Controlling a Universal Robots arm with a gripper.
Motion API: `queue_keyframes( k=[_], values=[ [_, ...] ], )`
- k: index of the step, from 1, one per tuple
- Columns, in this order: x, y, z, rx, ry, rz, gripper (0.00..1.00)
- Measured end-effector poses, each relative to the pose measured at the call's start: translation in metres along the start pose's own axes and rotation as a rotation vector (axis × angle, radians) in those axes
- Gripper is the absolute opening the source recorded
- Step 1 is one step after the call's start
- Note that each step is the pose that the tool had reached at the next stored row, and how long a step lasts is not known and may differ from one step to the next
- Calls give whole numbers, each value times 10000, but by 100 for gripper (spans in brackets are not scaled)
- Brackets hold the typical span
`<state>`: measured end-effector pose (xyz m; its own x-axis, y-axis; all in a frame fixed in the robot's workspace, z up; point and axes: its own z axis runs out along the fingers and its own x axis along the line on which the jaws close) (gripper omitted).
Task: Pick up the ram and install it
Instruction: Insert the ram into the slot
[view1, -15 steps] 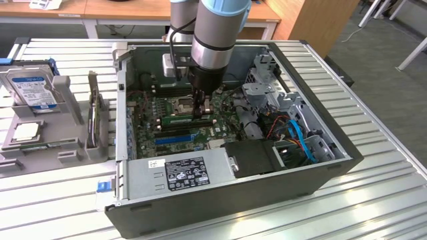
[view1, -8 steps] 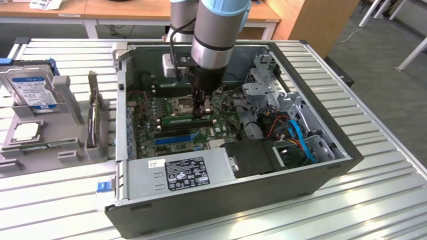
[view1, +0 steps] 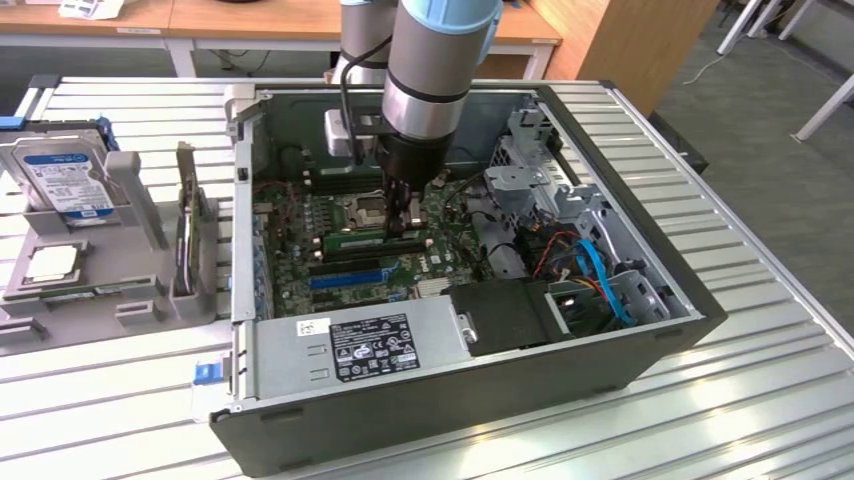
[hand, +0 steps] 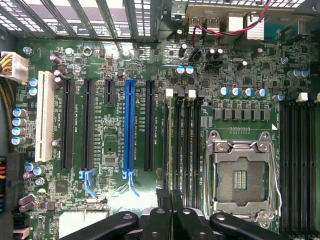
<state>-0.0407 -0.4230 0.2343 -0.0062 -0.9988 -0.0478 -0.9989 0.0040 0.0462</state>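
Note:
In the exterior view my gripper (view1: 400, 226) reaches down into the open computer case (view1: 467, 420), over the motherboard's black memory slots. The ram (view1: 358, 240), a narrow green stick, stands on edge along one of these slots and runs from the fingers towards the exterior view's left. In the wrist view the black fingers (hand: 161, 220) are pressed together, and my gripper (hand: 170, 212) is shut on the ram's top edge (hand: 170, 150), which shows edge-on in line with a slot beside the CPU socket (hand: 240, 175). Whether the stick is fully seated I cannot tell.
A grey holder (view1: 134, 200) at the exterior view's left carries a hard drive (view1: 67, 180), an upright expansion card (view1: 194, 235) and a CPU chip (view1: 54, 262). The power supply (view1: 360, 345), drive cage (view1: 527, 185) and blue cables (view1: 601, 275) crowd the case. A blue slot (hand: 129, 125) lies nearby.

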Motion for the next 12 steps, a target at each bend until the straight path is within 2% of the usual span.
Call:
queue_keyframes(
  k=[12],
  values=[
    [0, 0, 1, 5, -9, 93, 12]
  ],
)
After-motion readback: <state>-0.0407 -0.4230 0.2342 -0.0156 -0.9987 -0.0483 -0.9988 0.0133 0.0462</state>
